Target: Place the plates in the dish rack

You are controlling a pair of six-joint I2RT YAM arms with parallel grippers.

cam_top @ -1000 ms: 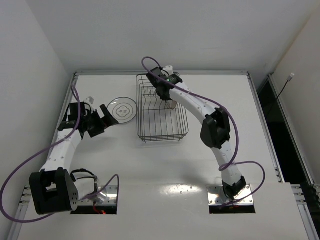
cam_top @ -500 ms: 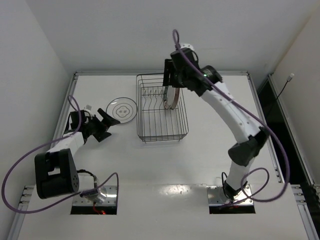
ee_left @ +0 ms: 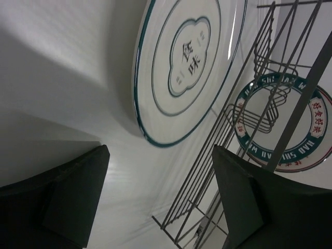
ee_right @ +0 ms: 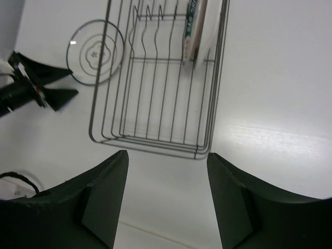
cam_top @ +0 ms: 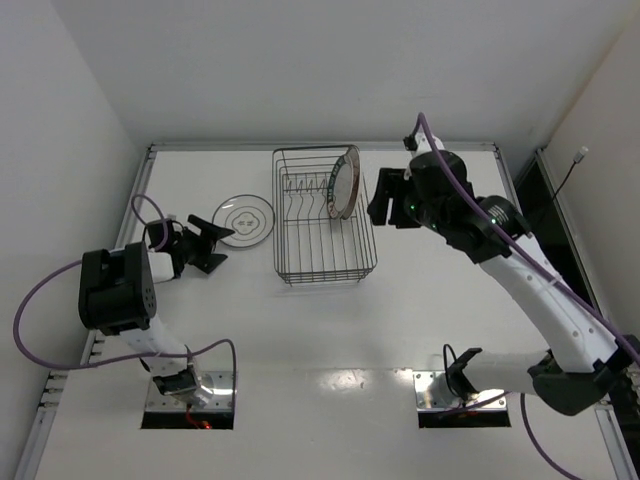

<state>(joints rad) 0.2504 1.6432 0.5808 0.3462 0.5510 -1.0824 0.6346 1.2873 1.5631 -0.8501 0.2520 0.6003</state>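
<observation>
Edgewise, the lettered-rim plate (cam_top: pixel 343 183) leans in the rack (cam_top: pixel 322 281); left hand (ee_left: pixel 160 150), right hand (ee_right: pixel 167 155) gape.

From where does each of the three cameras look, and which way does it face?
Top external: high behind the arm bases, looking down on the table; the left arm, the right arm, the left end effector and the right end effector show.
Left wrist: low near the table, facing the ringed plate and the dish rack; its own two open fingers show.
Right wrist: raised, looking down into the dish rack where the lettered plate stands; its own open fingers show.
All three share both plates and the dish rack.
</observation>
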